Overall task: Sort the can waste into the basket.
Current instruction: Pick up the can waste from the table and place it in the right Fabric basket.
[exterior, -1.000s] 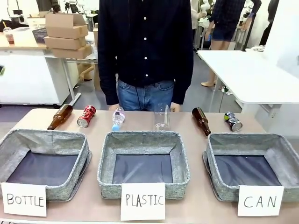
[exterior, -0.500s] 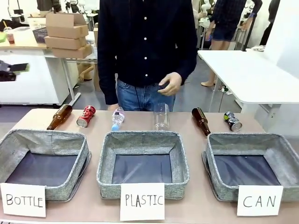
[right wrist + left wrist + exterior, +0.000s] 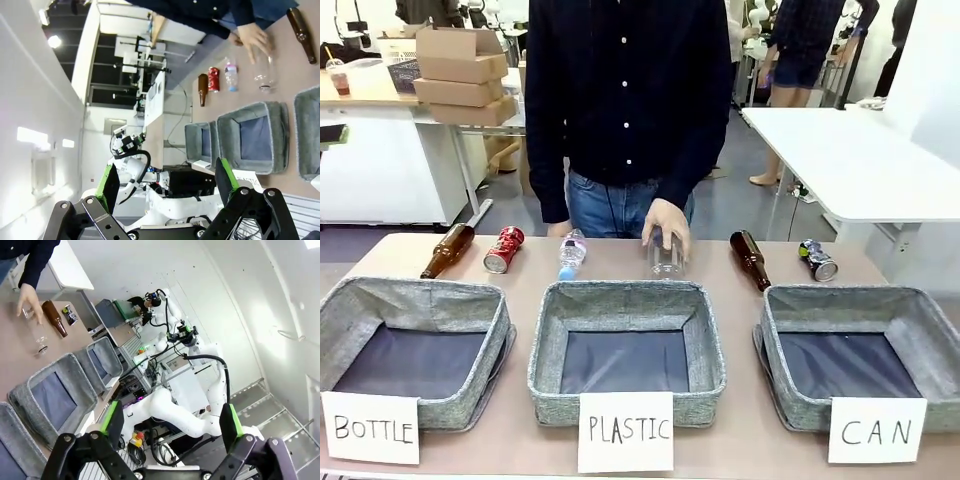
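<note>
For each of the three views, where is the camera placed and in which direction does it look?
Front view: fixed on the robot's side, facing the person across the table; no arm shows.
Left wrist view: raised and rolled, past the open left gripper, towards the person's hand on the clear bottle.
Right wrist view: raised and rolled, past the open right gripper, over the baskets.
All three share that hand and bottle.

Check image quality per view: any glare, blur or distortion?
Front view: sharp, even light, soft sheen on the red can. Left wrist view: rolled, blown-out white wall, left claw slightly soft. Right wrist view: rolled sideways, wide-angle stretch, bright ceiling lights, right claw soft.
</note>
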Robot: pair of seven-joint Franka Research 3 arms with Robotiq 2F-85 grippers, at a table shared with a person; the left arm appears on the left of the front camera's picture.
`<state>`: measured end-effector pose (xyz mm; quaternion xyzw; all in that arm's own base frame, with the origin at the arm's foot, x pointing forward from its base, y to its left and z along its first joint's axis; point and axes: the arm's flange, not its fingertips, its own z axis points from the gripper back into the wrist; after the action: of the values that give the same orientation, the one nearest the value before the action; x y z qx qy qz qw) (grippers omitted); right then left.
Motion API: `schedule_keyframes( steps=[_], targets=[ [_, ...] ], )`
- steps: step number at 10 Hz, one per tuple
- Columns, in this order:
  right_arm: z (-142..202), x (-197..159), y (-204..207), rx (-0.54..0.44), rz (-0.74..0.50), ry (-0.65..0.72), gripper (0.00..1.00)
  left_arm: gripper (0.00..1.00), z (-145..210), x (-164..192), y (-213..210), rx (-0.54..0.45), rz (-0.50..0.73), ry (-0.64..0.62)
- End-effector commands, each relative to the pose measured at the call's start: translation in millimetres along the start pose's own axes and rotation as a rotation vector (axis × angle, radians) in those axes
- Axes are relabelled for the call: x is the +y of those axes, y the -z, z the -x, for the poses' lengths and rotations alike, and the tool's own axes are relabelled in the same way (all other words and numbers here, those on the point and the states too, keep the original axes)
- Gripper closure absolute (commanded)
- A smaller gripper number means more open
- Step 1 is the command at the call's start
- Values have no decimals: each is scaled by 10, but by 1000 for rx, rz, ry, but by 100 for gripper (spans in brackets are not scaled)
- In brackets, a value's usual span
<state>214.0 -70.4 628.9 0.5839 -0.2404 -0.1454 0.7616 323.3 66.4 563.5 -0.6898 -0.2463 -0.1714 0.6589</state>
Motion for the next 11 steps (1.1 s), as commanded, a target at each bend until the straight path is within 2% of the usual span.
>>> schedule_keyframes(
  steps=[1, 7, 8, 9, 11],
  targets=[
    [-40, 8, 25, 1, -13, -12, 0, 0, -21, 20, 27, -9, 24, 26],
    [-40, 8, 25, 1, -13, -12, 0, 0, -11, 29, 22, -2, -1, 0],
    [-40, 8, 25, 1, -13, -12, 0, 0, -262, 6, 140, -26, -273, 86],
    [-40, 8, 25, 1, -13, -12, 0, 0, -470, 132, 320, 110, -388, 41],
    [-40, 8, 25, 1, -13, -12, 0, 0, -870, 701, 591, 308, -825, 21]
  ],
)
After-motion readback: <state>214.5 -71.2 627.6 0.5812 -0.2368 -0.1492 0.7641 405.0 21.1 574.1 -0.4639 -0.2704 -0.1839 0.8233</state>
